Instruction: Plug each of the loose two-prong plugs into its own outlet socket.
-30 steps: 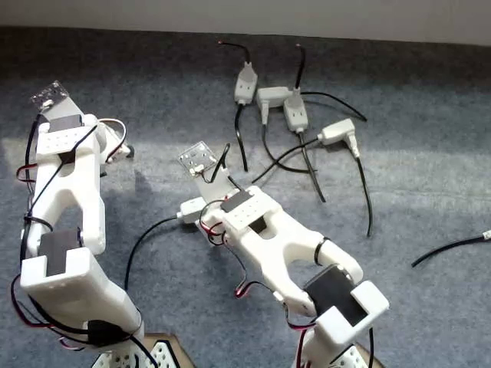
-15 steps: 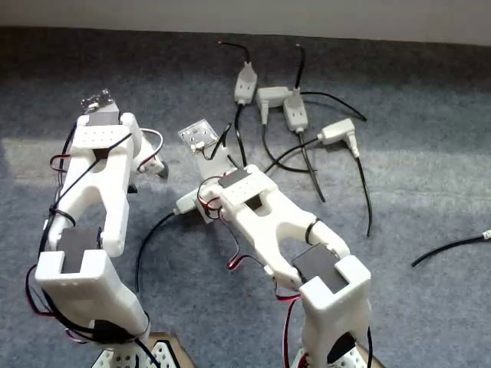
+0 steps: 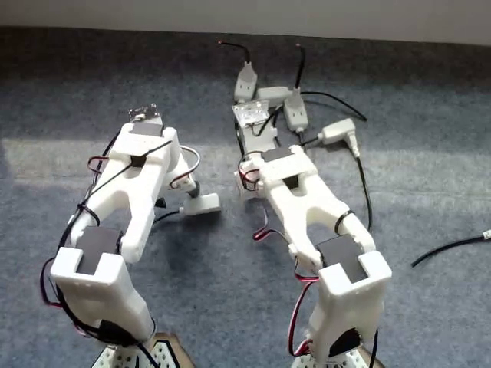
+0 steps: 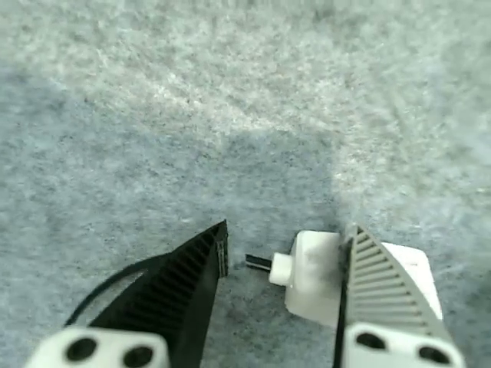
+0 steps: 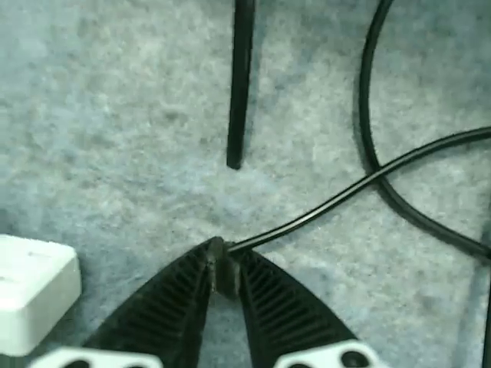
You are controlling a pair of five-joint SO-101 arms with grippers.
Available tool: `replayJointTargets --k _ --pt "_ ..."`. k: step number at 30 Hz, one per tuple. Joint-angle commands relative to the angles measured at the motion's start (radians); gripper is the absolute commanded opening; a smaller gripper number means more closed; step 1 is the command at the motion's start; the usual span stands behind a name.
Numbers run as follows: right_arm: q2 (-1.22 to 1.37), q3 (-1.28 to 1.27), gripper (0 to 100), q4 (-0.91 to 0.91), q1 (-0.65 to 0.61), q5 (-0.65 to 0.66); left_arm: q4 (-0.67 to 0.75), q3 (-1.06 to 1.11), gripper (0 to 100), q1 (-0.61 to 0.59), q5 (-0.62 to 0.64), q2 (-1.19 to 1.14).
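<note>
A: What is found toward the left of the counter (image 3: 69,84)?

B: The left end effector (image 4: 290,230) is poised low over a white cord-end block (image 4: 314,272). Its fingers are apart, with the black one clear of the block on one side and the pale one touching it on the other. The block lies flat on the grey felt, with its narrow neck and a dark stub turned toward the black finger. Whether it is a plug or a socket cannot be told.

A: Why is it straddled that way?

B: A grasp across the body is judged to be in preparation. Gripped by its flanks, the block could be steadied or steered as one half of a pair.

A: And further right?

B: The right end effector (image 5: 224,253) is closed, with its fingertips pinched on a black cord (image 5: 337,195) just above the felt. The cord is probably held so that its end piece can be dragged or aimed, but which piece it leads to cannot be traced. A second cord (image 5: 238,92) ends just beyond the fingertips and is not touched.

A: What lies past that arm?

B: A cluster of white connectors (image 3: 295,111) is seen at the far side, with their cords crossing. An angled connector (image 3: 337,132) is set slightly apart to the right. At the far right, a loose cord (image 3: 453,247) trails in from the edge. Whether any pair is already mated cannot be told.
</note>
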State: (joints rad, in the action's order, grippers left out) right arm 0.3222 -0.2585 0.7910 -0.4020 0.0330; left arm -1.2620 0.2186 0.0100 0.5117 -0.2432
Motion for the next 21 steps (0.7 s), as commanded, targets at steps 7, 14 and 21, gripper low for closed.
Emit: replayJointTargets --k 7,14,21 --pt "-0.064 0.027 0.6 0.007 0.012 -0.006 -0.152 -0.068 25 0.038 -0.002 0.013" --pt "-0.064 0.027 0.6 0.012 0.012 -0.006 -0.199 -0.093 25 0.036 -0.046 0.016" --pt "-0.074 0.036 0.6 0.108 0.001 -0.011 -0.265 -0.136 25 0.041 -0.097 0.015"
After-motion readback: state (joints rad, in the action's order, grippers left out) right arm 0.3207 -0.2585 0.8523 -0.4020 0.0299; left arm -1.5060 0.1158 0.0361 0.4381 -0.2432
